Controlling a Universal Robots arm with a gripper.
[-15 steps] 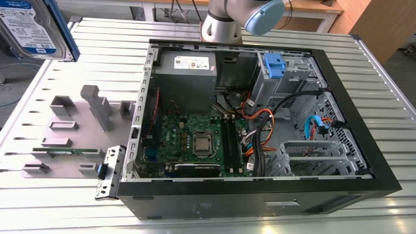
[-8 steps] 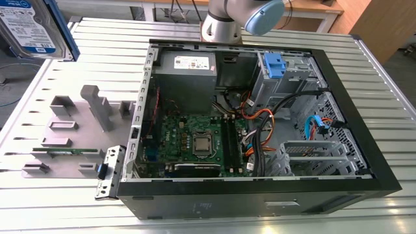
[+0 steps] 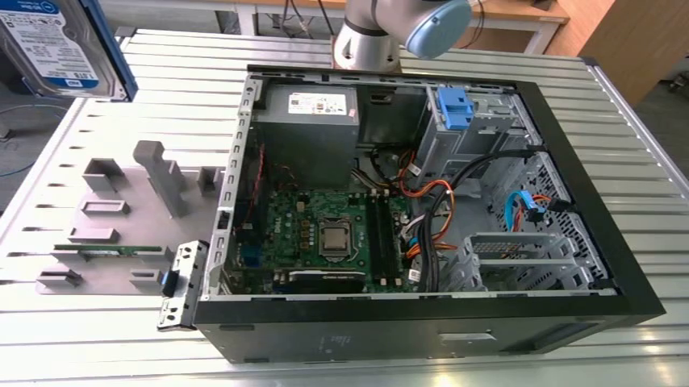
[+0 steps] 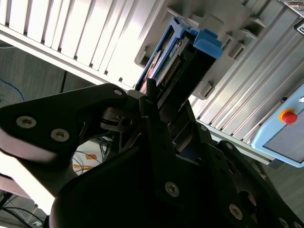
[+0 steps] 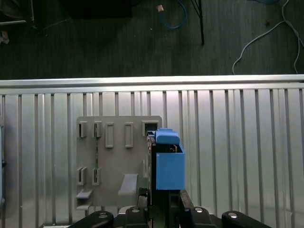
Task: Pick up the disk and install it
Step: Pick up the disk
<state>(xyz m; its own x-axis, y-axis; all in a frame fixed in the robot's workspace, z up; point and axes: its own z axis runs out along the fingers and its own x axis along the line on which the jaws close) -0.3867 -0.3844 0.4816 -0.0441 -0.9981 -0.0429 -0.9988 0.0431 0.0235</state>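
The disk [image 3: 60, 48], silver-black with a white-and-blue label and blue side rails, hangs high above the table at the exterior view's far left. In the second wrist view my gripper [image 4: 161, 111] is shut on the disk [image 4: 183, 59], its black fingers [image 4: 156, 123] clamped on both flat faces. In the first wrist view the disk [image 5: 169, 166] stands on edge, blue rail outward, above the slatted table beside the grey fixture plate [image 5: 118, 156], with the gripper [image 5: 161, 202] holding its near end.
An open computer case [image 3: 603, 266] lies on the slatted metal table [image 3: 646, 161], with a motherboard [image 3: 323, 230], cables and a blue-tabbed drive bay [image 3: 457, 109]. The grey fixture plate [image 3: 119, 210] holds a thin green circuit strip [image 3: 108, 251]. The arm's base [image 3: 372, 36] stands behind the case.
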